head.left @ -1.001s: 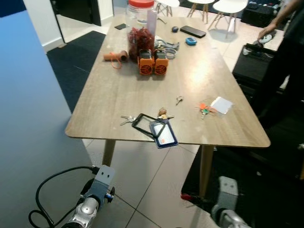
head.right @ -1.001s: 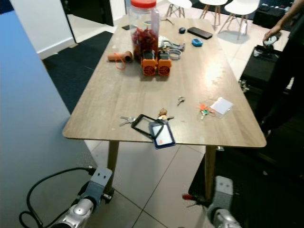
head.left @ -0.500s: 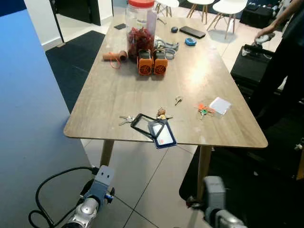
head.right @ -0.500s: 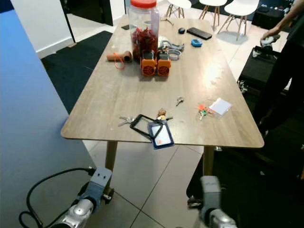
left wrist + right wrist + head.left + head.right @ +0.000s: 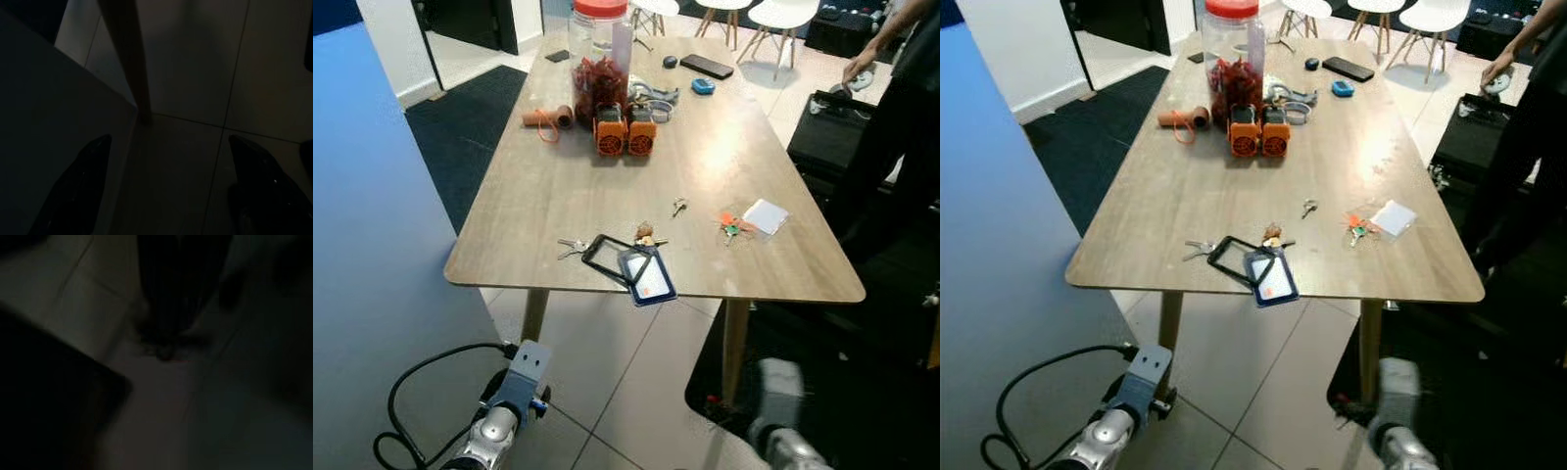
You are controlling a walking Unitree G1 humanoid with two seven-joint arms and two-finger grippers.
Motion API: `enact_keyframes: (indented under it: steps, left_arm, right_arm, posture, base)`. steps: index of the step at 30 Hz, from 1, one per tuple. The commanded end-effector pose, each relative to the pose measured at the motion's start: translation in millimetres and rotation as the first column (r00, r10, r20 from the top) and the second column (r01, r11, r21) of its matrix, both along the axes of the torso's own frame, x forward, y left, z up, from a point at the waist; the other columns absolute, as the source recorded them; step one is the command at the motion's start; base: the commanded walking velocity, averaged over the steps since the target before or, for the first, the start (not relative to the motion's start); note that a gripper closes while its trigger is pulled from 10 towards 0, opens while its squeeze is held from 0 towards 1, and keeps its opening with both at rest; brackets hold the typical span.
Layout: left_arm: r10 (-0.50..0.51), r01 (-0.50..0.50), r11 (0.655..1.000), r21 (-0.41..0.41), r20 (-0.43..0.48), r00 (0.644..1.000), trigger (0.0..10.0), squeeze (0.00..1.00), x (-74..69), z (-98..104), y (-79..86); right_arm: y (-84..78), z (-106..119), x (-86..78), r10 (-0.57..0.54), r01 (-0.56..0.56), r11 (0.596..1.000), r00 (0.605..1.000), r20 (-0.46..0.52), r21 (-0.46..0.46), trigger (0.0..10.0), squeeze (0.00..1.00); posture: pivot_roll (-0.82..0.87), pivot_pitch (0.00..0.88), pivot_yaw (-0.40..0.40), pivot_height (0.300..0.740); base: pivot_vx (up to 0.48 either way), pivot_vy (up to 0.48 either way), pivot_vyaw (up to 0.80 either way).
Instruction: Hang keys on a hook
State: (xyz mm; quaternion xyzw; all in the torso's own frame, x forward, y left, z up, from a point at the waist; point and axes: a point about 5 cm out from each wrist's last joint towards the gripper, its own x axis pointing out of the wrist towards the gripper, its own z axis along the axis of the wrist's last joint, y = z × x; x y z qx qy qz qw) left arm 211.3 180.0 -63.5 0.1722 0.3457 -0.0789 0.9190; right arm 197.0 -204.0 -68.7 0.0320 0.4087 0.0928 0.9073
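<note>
Several sets of keys lie near the front edge of the wooden table: silver keys, a key with a brown charm, one small key and an orange-and-green bunch beside a white card. A blue badge holder beside an empty black frame pokes over the table's edge. Both arms hang low over the floor in front of the table, the left arm and the right arm. In the dark left wrist view my left gripper is open above the tiles by a table leg.
A red-lidded jar, two orange devices, a roll and a phone sit at the table's far end. A person in black stands to the right. A blue wall runs along my left.
The right arm swung a little left, then back right, at the bottom of the view. The camera shifted slightly. The keys have not moved.
</note>
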Motion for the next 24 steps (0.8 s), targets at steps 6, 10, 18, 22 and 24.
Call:
enact_keyframes:
  steps: [6,10,18,22,24]
  left_arm:
    - [0.005,-0.005,1.000,-0.003,-0.004,1.000,10.0,0.00,-0.1,0.2,2.9]
    - [0.029,-0.029,1.000,-0.010,-0.009,1.000,10.0,0.00,-1.2,-0.2,6.5]
    - [-0.006,0.007,1.000,0.018,-0.016,1.000,10.0,0.00,-2.8,0.4,14.8]
    - [0.000,0.000,1.000,0.019,-0.015,1.000,10.0,0.00,-2.9,0.5,15.8]
    - [0.011,-0.010,1.000,0.020,-0.013,1.000,10.0,0.00,-3.7,0.4,17.9]
  right_arm:
    - [-10.6,-0.8,-2.1,-0.118,0.118,0.992,0.993,0.005,-0.052,10.0,0.00]
    - [-3.3,-3.3,-6.8,-0.039,0.039,0.999,0.999,-0.003,-0.018,10.0,0.00]
    - [-22.2,-12.2,-25.5,-0.476,0.478,0.878,0.877,-0.068,0.014,10.0,0.00]
    - [-22.7,-12.7,-26.7,-0.510,0.513,0.858,0.857,-0.071,0.029,10.0,0.00]
    - [-20.7,-15.1,-30.6,-0.583,0.589,0.804,0.807,-0.095,0.075,10.0,0.00]
  posture:
    - [0.07,0.034,-0.053,0.740]
    - [0.07,0.033,-0.043,0.740]
    - [0.10,0.035,-0.029,0.740]
    - [0.11,0.038,-0.033,0.740]
    - [0.12,0.038,-0.044,0.740]
  base:
    - [0.000,0.000,0.00]
    - [0.000,0.000,0.00]
    - [0.000,0.000,0.00]
    - [0.000,0.000,0.00]
    - [0.000,0.000,0.00]
